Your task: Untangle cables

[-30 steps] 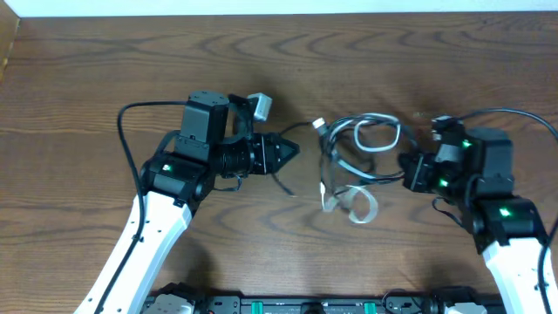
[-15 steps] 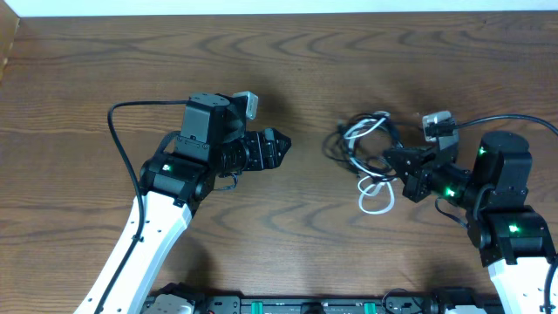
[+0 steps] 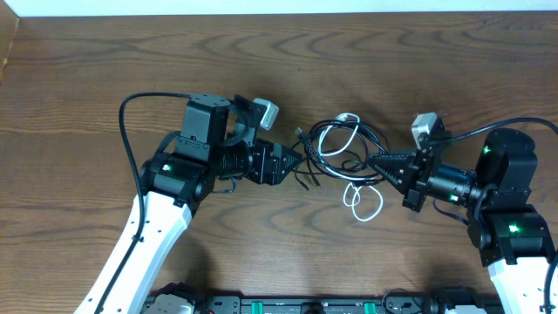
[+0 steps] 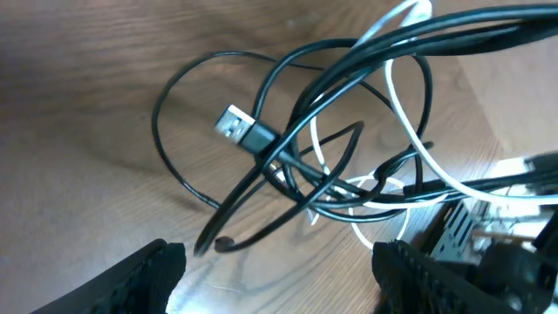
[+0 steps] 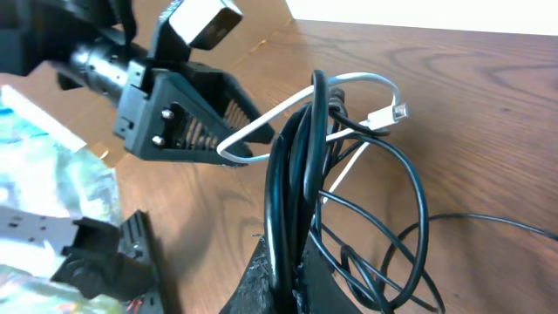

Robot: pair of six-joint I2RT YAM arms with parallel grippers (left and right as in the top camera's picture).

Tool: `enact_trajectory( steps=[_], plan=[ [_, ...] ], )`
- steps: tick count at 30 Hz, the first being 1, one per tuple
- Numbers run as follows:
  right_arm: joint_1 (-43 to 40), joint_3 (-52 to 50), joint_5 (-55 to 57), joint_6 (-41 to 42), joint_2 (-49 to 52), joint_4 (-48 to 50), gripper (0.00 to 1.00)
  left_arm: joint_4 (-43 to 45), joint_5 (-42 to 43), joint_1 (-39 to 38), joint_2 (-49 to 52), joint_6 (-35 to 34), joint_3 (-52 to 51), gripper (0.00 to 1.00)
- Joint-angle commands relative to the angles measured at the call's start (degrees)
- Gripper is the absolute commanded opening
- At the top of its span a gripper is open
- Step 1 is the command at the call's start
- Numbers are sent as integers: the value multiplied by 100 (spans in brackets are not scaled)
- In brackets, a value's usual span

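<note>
The cables [image 3: 336, 148] are a knotted bundle of black loops with one white cord [image 3: 362, 196] at the table's middle. My right gripper [image 3: 377, 164] is shut on several black strands and the white cord and holds the bundle up, as the right wrist view [image 5: 292, 174] shows. My left gripper [image 3: 292, 163] is open just left of the bundle. In the left wrist view a black USB plug [image 4: 237, 128] and black loops [image 4: 349, 105] hang in front of its spread fingers [image 4: 279, 270]. A small white plug [image 5: 388, 113] sticks out at the bundle's top.
The brown wooden table [image 3: 87, 78] stretches to a pale far edge. Thick black arm wires run by each arm [image 3: 131, 109]. A dark rail lies along the front edge [image 3: 305, 305].
My right gripper has carried the bundle left toward the centre. My left gripper has barely moved and is now at the bundle's left side.
</note>
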Motion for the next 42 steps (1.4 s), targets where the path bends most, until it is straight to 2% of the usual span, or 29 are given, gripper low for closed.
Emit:
enact_trajectory(
  steps=[1,9,13,20,25,34,36,40,42],
  plan=[
    [-15,2,-376,-151,-72,13,1,52,195,17,-83,542,63,76],
    [-15,2,-455,-153,-61,-57,1,675,229,17,-83,920,63,76],
    [-15,2,-282,-125,24,-251,1,979,802,17,-83,918,63,76],
    [-15,2,214,260,273,-474,1,739,1056,-50,-90,925,63,79],
    [-15,2,249,258,332,-470,1,745,1021,-468,-146,1069,63,79],
    [-15,2,275,258,352,-476,1,767,-1665,-1786,-170,1067,63,79],
    [-15,2,275,260,352,-479,1,815,-2098,-1998,-170,1027,63,78],
    [-9,2,273,262,352,-481,1,931,-2975,-2323,-168,1025,63,69],
    [-9,2,273,262,352,-507,1,1001,-3049,-2358,-168,1027,63,69]
  ],
)
